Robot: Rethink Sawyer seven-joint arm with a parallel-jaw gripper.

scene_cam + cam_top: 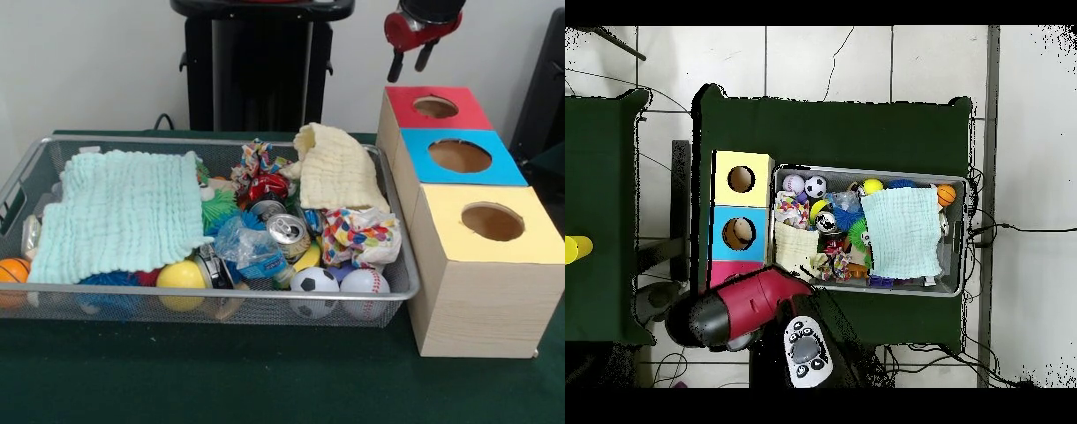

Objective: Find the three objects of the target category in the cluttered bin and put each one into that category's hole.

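The cluttered bin, a silver wire-mesh basket, lies on the green table and also shows in the overhead view. In it are a soccer ball, a baseball, a yellow ball, an orange basketball, a soda can, a mint cloth, a cream cloth and a patterned cloth. My gripper hangs open and empty above the red-topped box, apart from it. In the overhead view my arm hides the gripper.
Three wooden boxes stand in a row beside the bin, each with a round hole: red-topped, blue-topped and yellow-topped. The robot's black pedestal stands behind the bin. The mint cloth covers what lies under it.
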